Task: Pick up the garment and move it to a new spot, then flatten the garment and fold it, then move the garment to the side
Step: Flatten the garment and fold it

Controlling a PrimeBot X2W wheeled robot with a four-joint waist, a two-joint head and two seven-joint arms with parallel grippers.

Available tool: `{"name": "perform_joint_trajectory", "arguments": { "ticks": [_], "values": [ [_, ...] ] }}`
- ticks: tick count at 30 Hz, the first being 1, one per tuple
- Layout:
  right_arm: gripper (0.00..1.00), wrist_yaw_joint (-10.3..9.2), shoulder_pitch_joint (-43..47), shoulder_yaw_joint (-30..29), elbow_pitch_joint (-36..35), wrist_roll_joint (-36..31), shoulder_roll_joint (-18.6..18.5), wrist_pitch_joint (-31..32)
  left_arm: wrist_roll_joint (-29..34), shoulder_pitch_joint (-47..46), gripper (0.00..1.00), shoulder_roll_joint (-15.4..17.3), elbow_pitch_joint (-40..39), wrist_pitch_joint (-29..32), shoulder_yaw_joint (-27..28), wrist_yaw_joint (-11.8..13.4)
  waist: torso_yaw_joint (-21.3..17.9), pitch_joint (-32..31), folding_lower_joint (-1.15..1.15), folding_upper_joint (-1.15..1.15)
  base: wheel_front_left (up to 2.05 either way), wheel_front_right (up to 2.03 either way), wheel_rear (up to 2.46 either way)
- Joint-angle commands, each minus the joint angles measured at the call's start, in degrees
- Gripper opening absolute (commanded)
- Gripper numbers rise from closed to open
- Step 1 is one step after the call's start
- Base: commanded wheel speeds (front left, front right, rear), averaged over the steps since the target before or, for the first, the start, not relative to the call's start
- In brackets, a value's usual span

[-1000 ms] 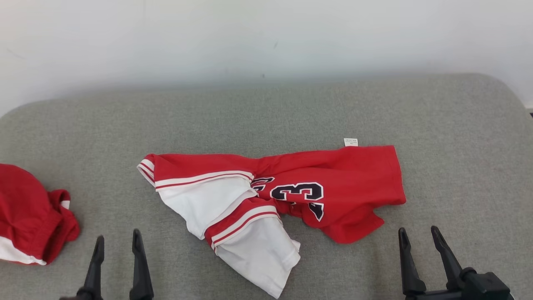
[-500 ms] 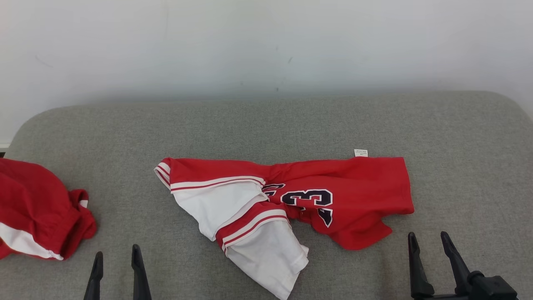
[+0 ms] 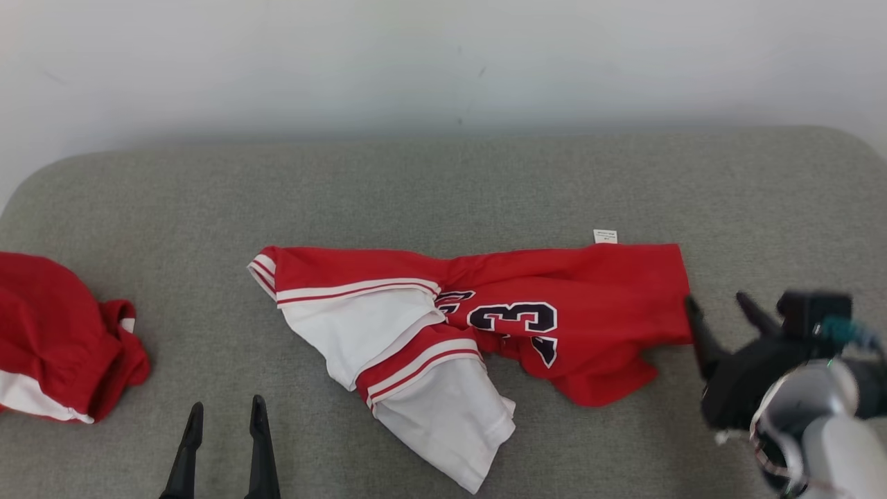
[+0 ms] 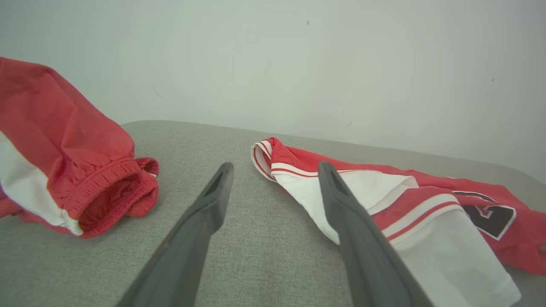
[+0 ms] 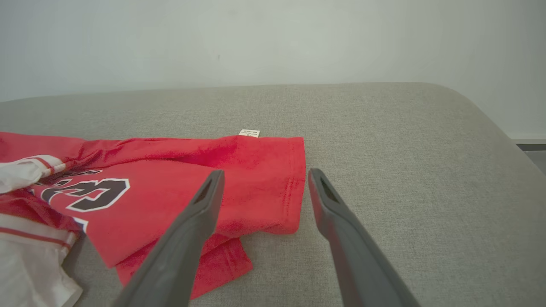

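The jersey point(image 3: 485, 326), red and white, lies crumpled near the middle of the grey cushion point(image 3: 443, 187), its dark numeral facing up. Its white sleeves are bunched over one another on its left half. A small white label point(image 3: 605, 236) sticks out at its far right corner and lies flat on the cushion.

The right gripper point(image 3: 715, 298) has its fingers spread wide with nothing between them, and sits just beside the jersey's right hem. In the right wrist view one finger overlaps the red cloth and the other stands over bare cushion. Contact with the cloth cannot be confirmed.

The left gripper point(image 3: 226, 403) is also spread wide and empty, at the near side. Bare cushion separates it from the sleeves.

A second red garment point(image 3: 62, 333) with a white stripe is heaped at the cushion's left end, well apart from the jersey. A pale wall point(image 3: 443, 62) stands behind.
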Motion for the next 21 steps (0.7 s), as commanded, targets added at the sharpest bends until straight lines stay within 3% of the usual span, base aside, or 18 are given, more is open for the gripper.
{"name": "perform_joint_trajectory", "arguments": {
  "ticks": [1, 9, 15, 21],
  "values": [
    [1.00, -0.12, -2.83, -1.50, 0.36, 0.00, -0.73, 3.88, 0.36, -0.80, 1.00, -0.05, 0.04, -0.19, -0.25, -0.14, 1.06, 1.43, -0.01, 0.00, 0.00, 0.00, 0.00],
    [1.00, -0.12, -14.17, -6.89, 6.06, 0.35, -4.03, 22.49, -0.03, -3.19, 1.00, -0.05, 0.04, -0.19, -1.27, -0.15, 5.18, 5.81, -0.01, 0.00, 0.00, 0.00, 0.00],
    [1.00, -0.12, -18.44, -11.12, 11.56, -1.88, -4.74, 26.62, 0.64, -4.69, 1.00, -0.05, -0.74, -0.19, -1.97, -0.10, 7.55, 8.63, -0.01, 0.00, 0.00, 0.00, 0.00],
    [1.00, -0.12, -20.05, -13.60, 15.18, -3.76, -4.34, 26.78, 0.60, -4.98, 1.00, -0.06, -1.14, -0.19, -2.29, 0.33, 8.49, 10.26, -0.01, 0.00, 0.00, 0.00, 0.00]
  ]
}}
